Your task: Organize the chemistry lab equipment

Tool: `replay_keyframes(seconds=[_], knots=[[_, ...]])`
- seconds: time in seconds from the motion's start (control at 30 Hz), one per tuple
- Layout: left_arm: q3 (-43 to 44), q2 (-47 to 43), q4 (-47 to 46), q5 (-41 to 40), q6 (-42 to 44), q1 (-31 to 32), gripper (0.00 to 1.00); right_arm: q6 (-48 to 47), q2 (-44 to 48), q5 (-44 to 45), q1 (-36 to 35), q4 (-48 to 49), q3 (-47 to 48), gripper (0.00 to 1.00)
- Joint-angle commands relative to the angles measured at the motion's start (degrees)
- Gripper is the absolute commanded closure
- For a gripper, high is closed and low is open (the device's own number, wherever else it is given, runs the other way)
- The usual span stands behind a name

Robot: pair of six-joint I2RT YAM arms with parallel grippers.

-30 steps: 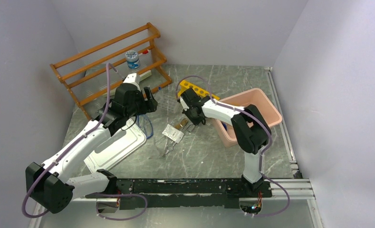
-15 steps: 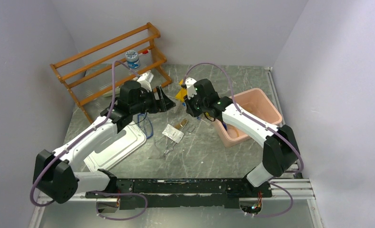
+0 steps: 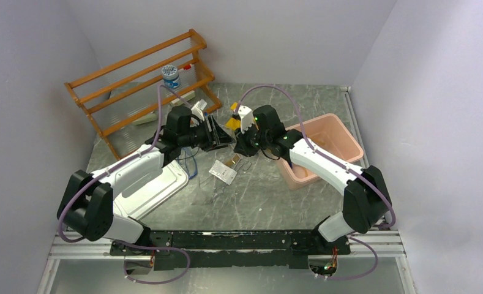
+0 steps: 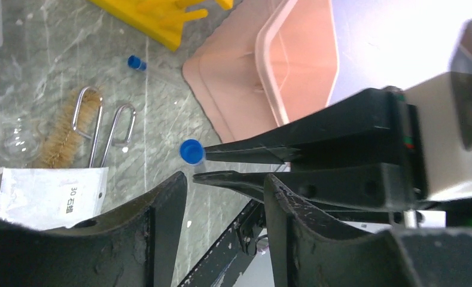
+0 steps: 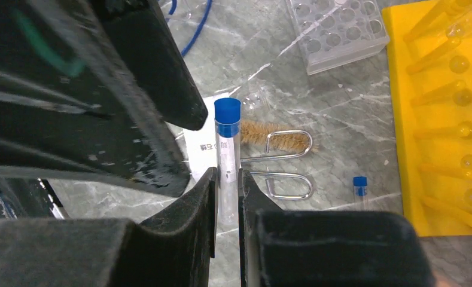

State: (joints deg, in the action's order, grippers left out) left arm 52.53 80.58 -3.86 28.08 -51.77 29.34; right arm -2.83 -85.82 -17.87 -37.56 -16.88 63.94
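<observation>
The right gripper (image 5: 226, 179) is clamped on a blue-capped clear tube (image 5: 227, 140), held up over the table (image 5: 341, 101) near the white packet (image 4: 48, 196) and wire-handled brush (image 4: 63, 130). The left gripper (image 4: 224, 179) faces it with its fingers spread apart, seemingly not touching the tube.

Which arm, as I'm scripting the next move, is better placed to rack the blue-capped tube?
Probably right: the right hand holds the tube, with the yellow rack close by. The left hand is open.
</observation>
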Motion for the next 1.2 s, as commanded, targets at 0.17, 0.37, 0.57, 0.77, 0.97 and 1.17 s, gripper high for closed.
replay_keyframes(seconds=[0.17,0.37,0.57,0.77,0.97,1.17], knots=[[-0.09,0.54,1.75,-0.13,-2.48,-0.29,0.41,-1.10,2.45,-3.37,0.19,1.76,-1.07,0.91],[1.86,0.68,3.67,0.17,-1.54,-1.14,0.54,-3.58,3.54,-5.13,0.18,1.09,-1.63,0.92],[4.07,2.46,8.54,2.91,0.70,-1.41,0.59,-4.72,4.24,-5.27,0.15,1.03,-1.81,0.92],[3.89,3.69,6.13,6.48,-1.09,-1.39,0.63,-5.29,4.38,-6.17,0.16,0.97,-1.97,0.92],[4.45,3.91,7.02,7.48,0.42,-1.26,0.76,-5.30,3.92,-5.31,0.18,0.52,-1.73,0.91],[2.80,2.55,4.87,5.52,1.55,-1.04,0.93,-2.71,2.59,-2.75,0.13,-1.00,0.09,0.71]])
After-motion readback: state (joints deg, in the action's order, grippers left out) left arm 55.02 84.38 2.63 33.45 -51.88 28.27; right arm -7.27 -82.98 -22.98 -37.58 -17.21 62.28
